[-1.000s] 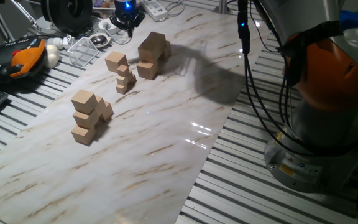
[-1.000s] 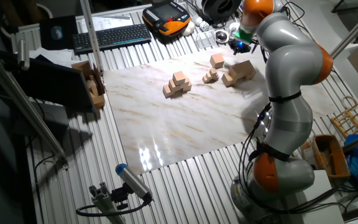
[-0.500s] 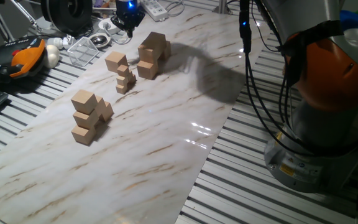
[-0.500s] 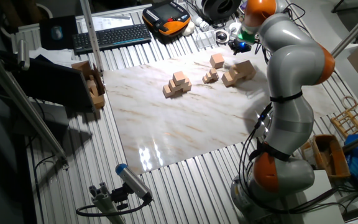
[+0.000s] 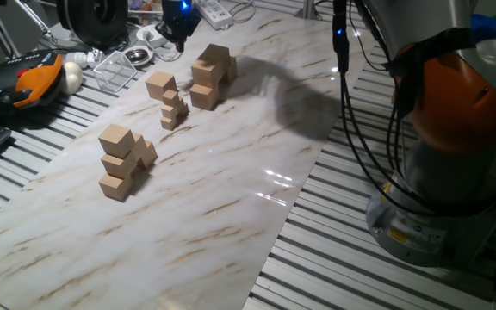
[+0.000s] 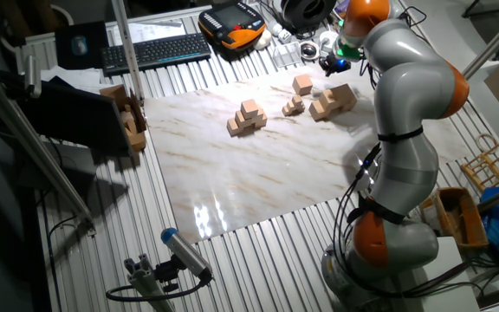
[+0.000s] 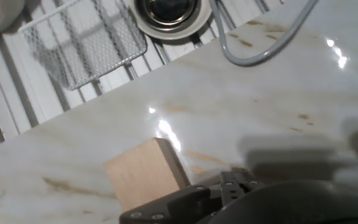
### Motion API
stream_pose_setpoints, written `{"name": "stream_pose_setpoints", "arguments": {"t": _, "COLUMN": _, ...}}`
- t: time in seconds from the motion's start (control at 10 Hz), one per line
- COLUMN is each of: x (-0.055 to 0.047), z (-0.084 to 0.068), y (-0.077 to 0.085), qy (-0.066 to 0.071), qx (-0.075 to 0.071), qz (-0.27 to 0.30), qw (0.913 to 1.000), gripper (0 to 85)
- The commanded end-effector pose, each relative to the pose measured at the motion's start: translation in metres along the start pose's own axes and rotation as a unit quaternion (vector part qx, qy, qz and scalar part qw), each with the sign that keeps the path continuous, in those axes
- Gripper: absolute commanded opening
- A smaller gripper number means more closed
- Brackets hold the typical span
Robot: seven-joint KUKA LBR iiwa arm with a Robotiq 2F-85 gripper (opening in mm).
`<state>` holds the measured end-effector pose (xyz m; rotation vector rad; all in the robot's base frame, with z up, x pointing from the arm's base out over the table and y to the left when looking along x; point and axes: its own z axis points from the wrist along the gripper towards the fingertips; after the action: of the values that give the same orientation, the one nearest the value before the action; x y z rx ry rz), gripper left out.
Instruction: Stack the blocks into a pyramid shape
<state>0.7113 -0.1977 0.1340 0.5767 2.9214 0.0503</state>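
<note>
A stepped pile of plain light-tan wooden cubes (image 5: 124, 161) stands near the marble-patterned counter (image 5: 231, 198)'s left edge, seemingly a finished pyramid. Another cluster (image 5: 209, 75) and a lone cube (image 5: 158, 84) sit toward the far edge, unsorted. Whether the fingers are released or clenched cannot be told.

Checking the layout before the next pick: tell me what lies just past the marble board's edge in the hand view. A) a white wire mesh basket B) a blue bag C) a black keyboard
A: the white wire mesh basket sits on the slatted table beyond the marble board.
</note>
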Motion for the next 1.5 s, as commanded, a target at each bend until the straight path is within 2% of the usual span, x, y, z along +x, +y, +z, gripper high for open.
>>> {"name": "stream_pose_setpoints", "arguments": {"t": 0.0, "x": -0.0003, "z": 0.001, "y": 0.0002, "qy": 0.021, "qx": -0.056, "qz": -0.343, "qw": 0.9376, "gripper": 0.0}}
{"name": "stream_pose_setpoints", "arguments": {"t": 0.2, "x": -0.0005, "z": 0.0014, "y": 0.0003, "qy": 0.018, "qx": -0.058, "qz": -0.345, "qw": 0.9367, "gripper": 0.0}}
{"name": "stream_pose_setpoints", "arguments": {"t": 0.3, "x": -0.0005, "z": 0.0014, "y": 0.0003, "qy": 0.018, "qx": -0.059, "qz": -0.338, "qw": 0.9393, "gripper": 0.0}}
{"name": "stream_pose_setpoints", "arguments": {"t": 0.4, "x": -0.0005, "z": 0.0014, "y": 0.0003, "qy": 0.017, "qx": -0.051, "qz": -0.313, "qw": 0.9481, "gripper": 0.0}}
{"name": "stream_pose_setpoints", "arguments": {"t": 0.5, "x": -0.0005, "z": 0.0014, "y": 0.0003, "qy": 0.014, "qx": -0.05, "qz": -0.273, "qw": 0.9606, "gripper": 0.0}}
{"name": "stream_pose_setpoints", "arguments": {"t": 0.6, "x": -0.0005, "z": 0.0014, "y": 0.0003, "qy": 0.014, "qx": -0.062, "qz": -0.265, "qw": 0.9622, "gripper": 0.0}}
{"name": "stream_pose_setpoints", "arguments": {"t": 0.7, "x": -0.0005, "z": 0.0014, "y": 0.0003, "qy": 0.017, "qx": -0.061, "qz": -0.268, "qw": 0.9613, "gripper": 0.0}}
{"name": "stream_pose_setpoints", "arguments": {"t": 0.8, "x": -0.0005, "z": 0.0014, "y": 0.0003, "qy": 0.028, "qx": -0.048, "qz": -0.275, "qw": 0.9598, "gripper": 0.0}}
{"name": "stream_pose_setpoints", "arguments": {"t": 0.9, "x": -0.0005, "z": 0.0014, "y": 0.0003, "qy": 0.04, "qx": -0.046, "qz": -0.271, "qw": 0.9606, "gripper": 0.0}}
{"name": "stream_pose_setpoints", "arguments": {"t": 1.0, "x": -0.0005, "z": 0.0014, "y": 0.0003, "qy": 0.042, "qx": -0.044, "qz": -0.269, "qw": 0.9611, "gripper": 0.0}}
{"name": "stream_pose_setpoints", "arguments": {"t": 1.2, "x": -0.0005, "z": 0.0014, "y": 0.0003, "qy": 0.036, "qx": -0.04, "qz": -0.291, "qw": 0.9551, "gripper": 0.0}}
{"name": "stream_pose_setpoints", "arguments": {"t": 1.3, "x": -0.0031, "z": 0.0024, "y": 0.0052, "qy": 0.02, "qx": -0.034, "qz": -0.307, "qw": 0.9508, "gripper": 0.0}}
{"name": "stream_pose_setpoints", "arguments": {"t": 1.4, "x": -0.0079, "z": 0.006, "y": 0.0089, "qy": 0.019, "qx": -0.034, "qz": -0.312, "qw": 0.9494, "gripper": 0.0}}
